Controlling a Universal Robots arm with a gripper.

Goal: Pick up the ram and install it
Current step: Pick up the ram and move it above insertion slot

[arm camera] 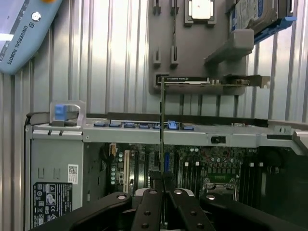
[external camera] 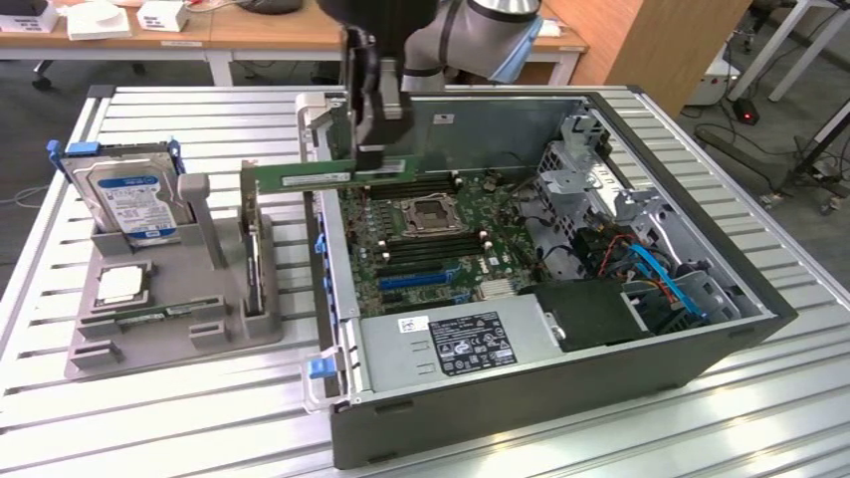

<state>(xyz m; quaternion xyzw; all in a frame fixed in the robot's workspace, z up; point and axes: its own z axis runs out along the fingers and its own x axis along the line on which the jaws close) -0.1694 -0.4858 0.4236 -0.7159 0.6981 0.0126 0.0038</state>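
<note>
The ram (external camera: 301, 178) is a long, thin green stick held level above the open computer case's wall on the exterior view's left. My gripper (external camera: 372, 162) hangs down from above and is shut on the stick, with part of it sticking out on both sides. In the wrist view the ram (arm camera: 161, 125) appears edge-on as a thin line running away from my gripper (arm camera: 162, 184), over the case rim. The black memory slots (external camera: 422, 188) lie just below and beside the held stick.
A grey holder tray (external camera: 173, 324) on the exterior view's left carries a blue-labelled hard drive (external camera: 133, 204), a processor chip (external camera: 119, 285) and an upright dark expansion card (external camera: 253, 239). The case (external camera: 531, 418) holds a power supply (external camera: 452, 344) and blue cables (external camera: 664, 279).
</note>
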